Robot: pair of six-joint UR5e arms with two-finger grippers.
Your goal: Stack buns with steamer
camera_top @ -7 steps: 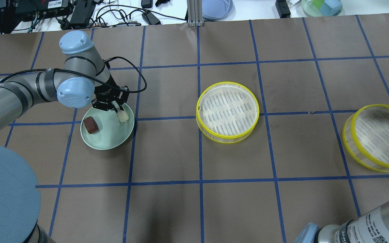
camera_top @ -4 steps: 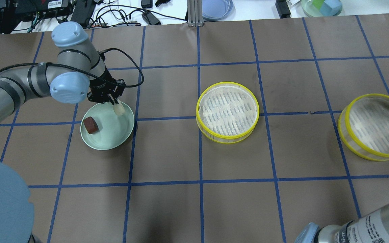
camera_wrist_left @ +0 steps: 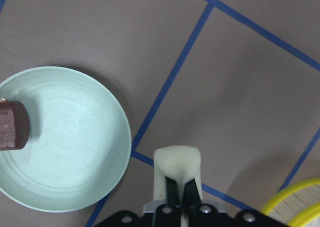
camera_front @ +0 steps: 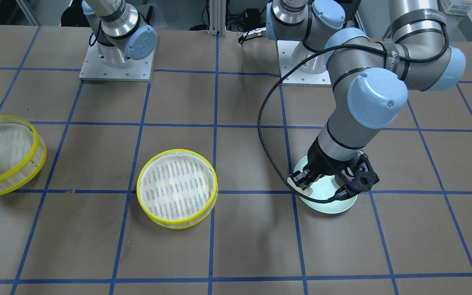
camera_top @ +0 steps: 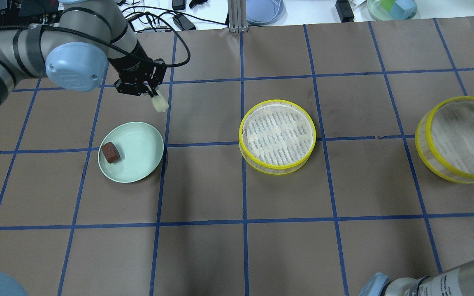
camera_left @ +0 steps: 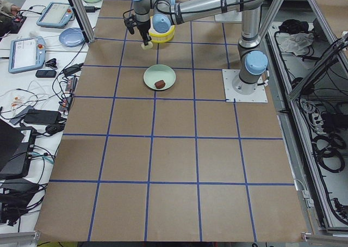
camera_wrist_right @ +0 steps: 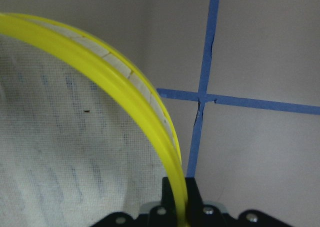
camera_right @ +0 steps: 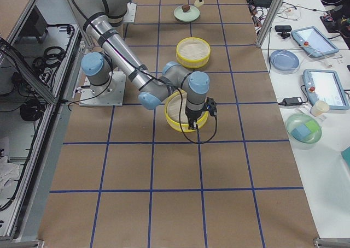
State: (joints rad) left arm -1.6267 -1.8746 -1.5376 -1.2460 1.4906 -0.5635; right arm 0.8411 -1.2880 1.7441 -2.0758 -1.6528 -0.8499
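Observation:
My left gripper [camera_top: 154, 95] is shut on the cream-white bun [camera_top: 160, 104] and holds it in the air, just beyond the far right rim of the pale green plate [camera_top: 138, 164]. The wrist view shows the bun [camera_wrist_left: 177, 164] pinched between the fingers, beside the plate [camera_wrist_left: 75, 162]. The dark reddish-brown bun [camera_top: 110, 152] lies on the plate's left side. An empty yellow-rimmed steamer basket [camera_top: 277, 135] stands mid-table. My right gripper [camera_wrist_right: 180, 207] is shut on the rim of a second steamer tray [camera_wrist_right: 145, 112], which also shows at the overhead view's right edge [camera_top: 459, 137].
Cables, a blue dish [camera_top: 264, 10] and a green container [camera_top: 391, 9] lie on the white bench beyond the table's far edge. The arm bases [camera_front: 115, 61] stand at the robot's side of the table. Blue tape marks a grid on the brown surface.
My left gripper has lifted the cream-white bun off the plate and carried it up and away, past the plate's far rim. The right tray has shifted farther and slightly higher.

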